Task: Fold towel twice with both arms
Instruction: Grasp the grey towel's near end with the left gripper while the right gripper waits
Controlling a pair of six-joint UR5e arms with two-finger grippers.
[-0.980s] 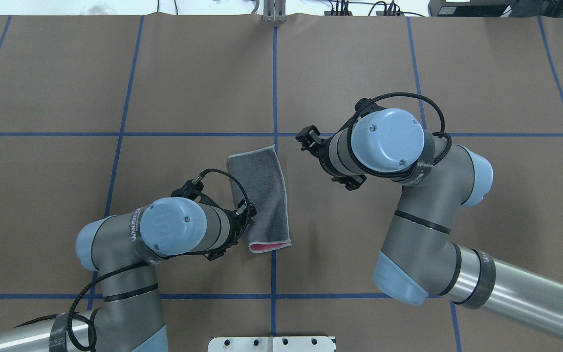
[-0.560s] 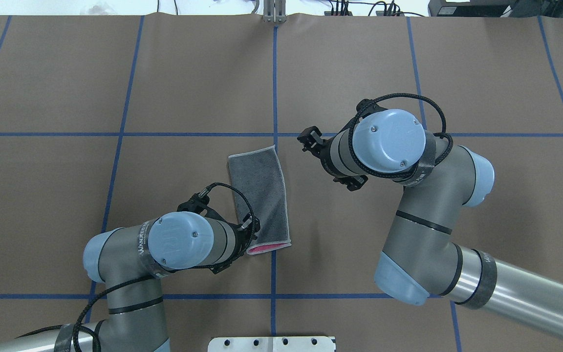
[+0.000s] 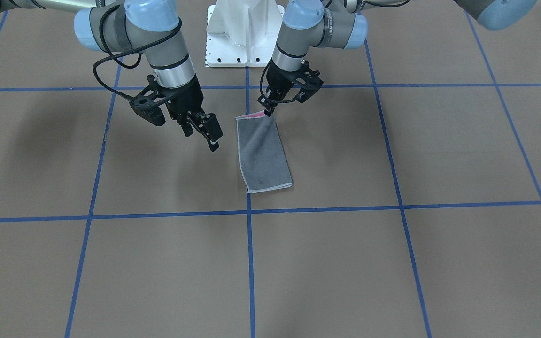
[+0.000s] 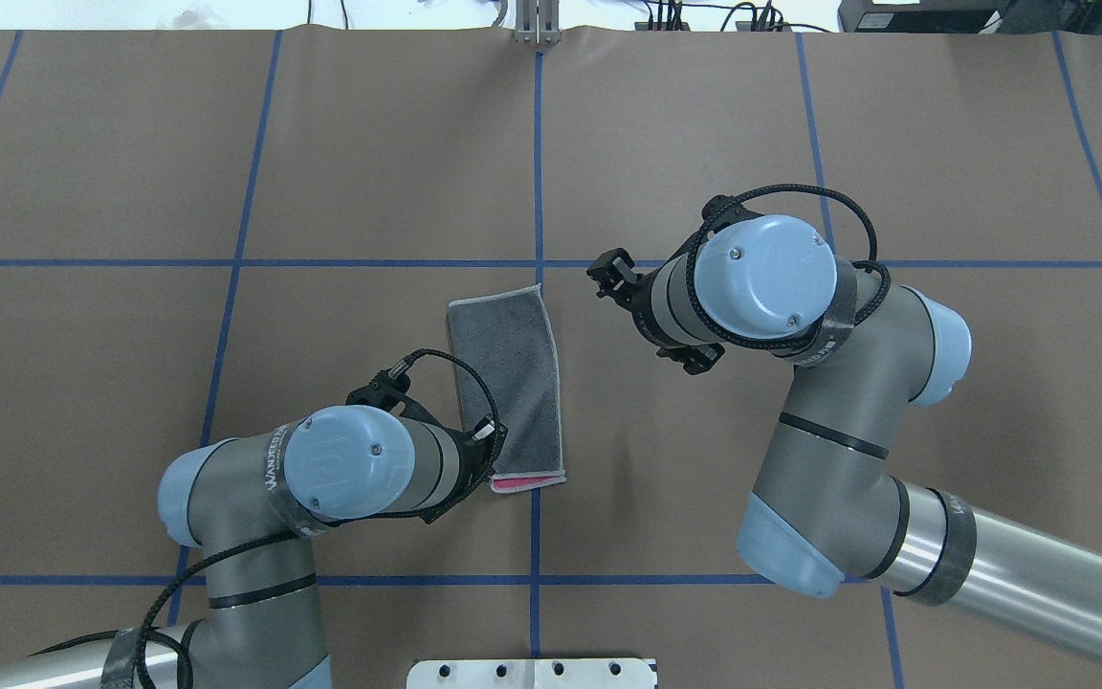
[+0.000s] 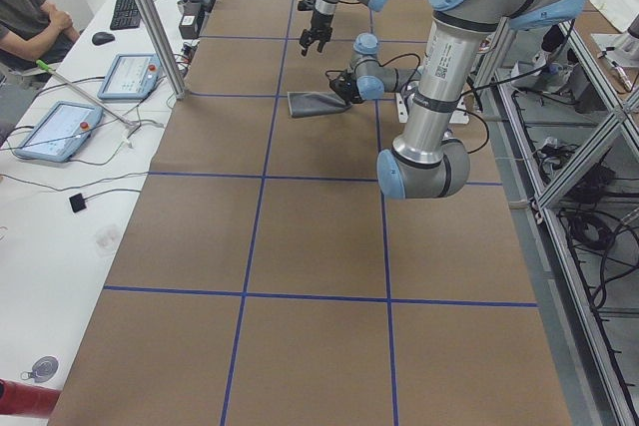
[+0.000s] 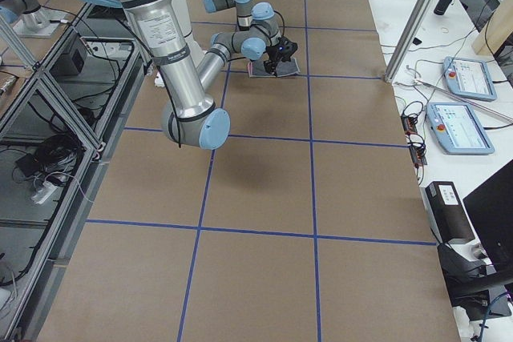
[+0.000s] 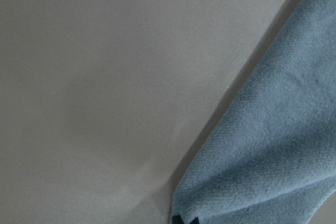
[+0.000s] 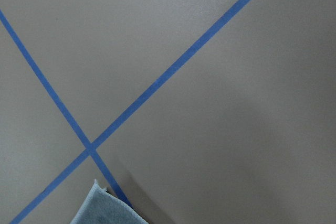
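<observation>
The towel (image 4: 510, 383) lies flat, folded into a long grey strip. It is near the middle of the brown paper-covered table (image 4: 369, 172), in front of the robot's white base plate (image 4: 532, 673). Its long axis runs away from the robot, with the far end leaning a little toward the robot's left. The folded edge is the long side on the robot's left. Light stitched edging (image 4: 555, 383) borders the opposite long side and the far short end. At the near short end a pink strip (image 4: 524, 484) of the under layer shows past the grey. The centre blue tape line (image 4: 538, 144) passes under the towel's right-hand part. The far end stops just short of the far cross line (image 4: 369, 262), and the near end is well apart from the near cross line.

The left gripper (image 3: 266, 111) sits low at the towel's near corner on the fold side, with a dark fingertip touching the cloth beside the pink. In the overhead view the left arm (image 4: 350, 462) hides it. I cannot tell whether its pincer is pinching the cloth or only resting on it.

The right gripper (image 3: 203, 136) hangs above the table with its fingers spread, holding nothing. It is off the towel's edged long side near the far corner, with a gap of brown paper between them. Beyond the far end and to either side, wide squares of brown paper run to the table's edges.
</observation>
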